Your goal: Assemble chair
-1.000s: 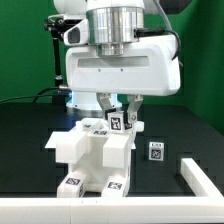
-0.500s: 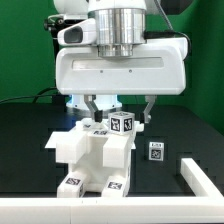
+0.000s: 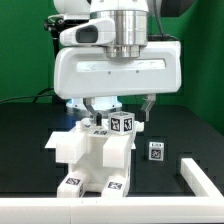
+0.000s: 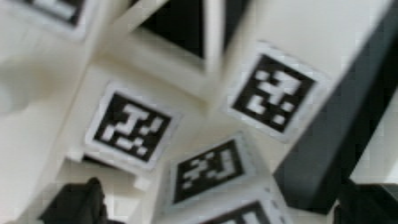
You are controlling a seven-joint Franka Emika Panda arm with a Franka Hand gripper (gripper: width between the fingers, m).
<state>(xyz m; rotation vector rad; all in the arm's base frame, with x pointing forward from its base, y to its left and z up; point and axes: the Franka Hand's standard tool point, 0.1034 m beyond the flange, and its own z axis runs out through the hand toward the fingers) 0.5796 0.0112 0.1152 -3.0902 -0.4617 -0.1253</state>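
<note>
In the exterior view the partly built white chair (image 3: 92, 155) stands on the black table, with tag markers on its front feet. A tagged white piece (image 3: 121, 124) sits on top of it at the back. My gripper (image 3: 120, 108) hangs just above that piece, open, one finger on each side and nothing held. In the wrist view the chair's tagged white faces (image 4: 134, 125) fill the picture at close range. The dark fingertips (image 4: 75, 203) stand wide apart on either side of a tagged block (image 4: 217, 172).
A small loose tagged white part (image 3: 156, 150) lies on the table at the exterior view's right of the chair. The white L-shaped border rail (image 3: 200, 180) runs along the near right corner. A green wall is behind.
The jaws have spread from shut on the top tagged piece to fully open. The hand has stayed at the same height; the piece stays on the chair.
</note>
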